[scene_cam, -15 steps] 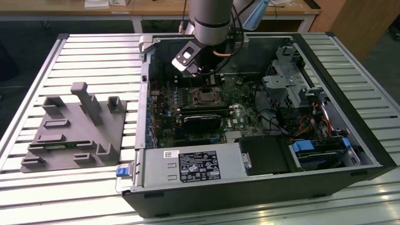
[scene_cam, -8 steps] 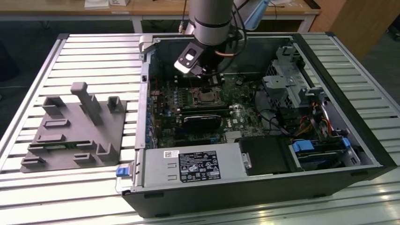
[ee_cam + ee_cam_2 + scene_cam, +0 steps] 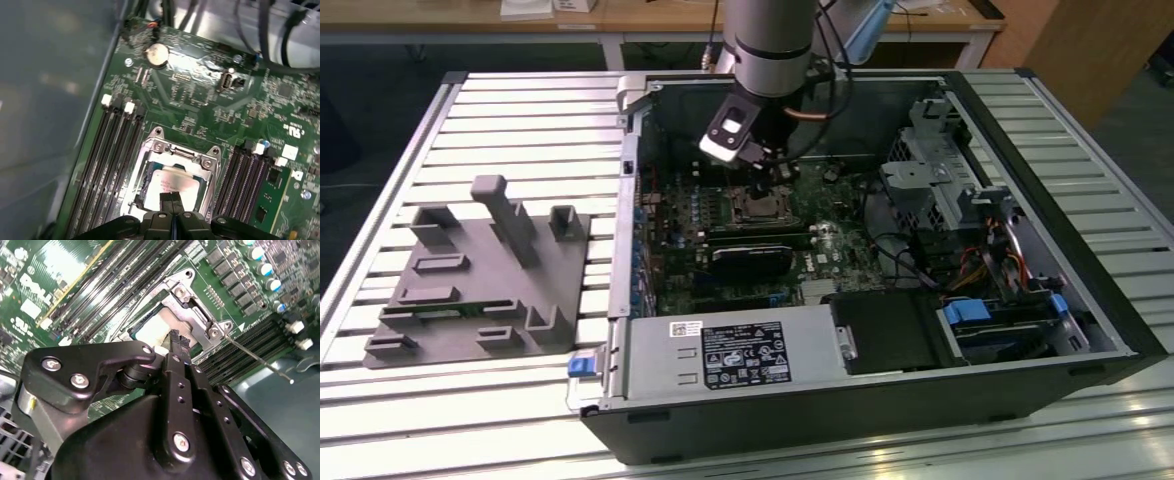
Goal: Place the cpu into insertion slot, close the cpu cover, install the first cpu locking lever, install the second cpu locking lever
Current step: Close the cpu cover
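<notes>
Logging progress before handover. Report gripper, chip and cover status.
Black gripper shut, tips over pale silver square cpu. Thin silver metal-frame cpu cover down around it. Thin wire lever sticks out, unlatched.

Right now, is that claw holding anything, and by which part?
Nothing. The claw is shut empty, its tips over the cpu.

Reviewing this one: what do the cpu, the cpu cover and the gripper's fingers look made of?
The cpu: pale silver-grey metal top, soft dull sheen. The cpu cover: thin bright sheet metal, probably steel, with sharp highlights along its edges. The fingers of the gripper: matte black, fastened with screws; coated metal or hard plastic, the look leaves it open.
</notes>
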Tool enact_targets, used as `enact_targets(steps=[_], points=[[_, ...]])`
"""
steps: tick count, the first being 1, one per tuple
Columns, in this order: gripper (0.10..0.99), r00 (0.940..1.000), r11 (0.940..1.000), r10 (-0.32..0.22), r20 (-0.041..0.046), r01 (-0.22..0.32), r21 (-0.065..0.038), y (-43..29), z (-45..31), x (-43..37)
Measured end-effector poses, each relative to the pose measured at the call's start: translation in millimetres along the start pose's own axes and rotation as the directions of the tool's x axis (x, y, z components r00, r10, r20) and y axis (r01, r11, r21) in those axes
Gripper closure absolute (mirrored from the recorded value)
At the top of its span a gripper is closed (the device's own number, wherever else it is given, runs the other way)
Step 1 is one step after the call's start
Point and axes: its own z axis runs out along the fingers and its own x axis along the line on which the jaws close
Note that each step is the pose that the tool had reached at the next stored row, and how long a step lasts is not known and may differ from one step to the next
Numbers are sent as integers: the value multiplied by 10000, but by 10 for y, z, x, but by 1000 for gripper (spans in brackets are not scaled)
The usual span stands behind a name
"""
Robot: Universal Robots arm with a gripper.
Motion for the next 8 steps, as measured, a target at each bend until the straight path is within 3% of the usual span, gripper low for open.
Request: enact_targets(steps=[8], points=[[980, 9927, 9927, -1206, 3, 1206, 21, 0, 5, 0]])
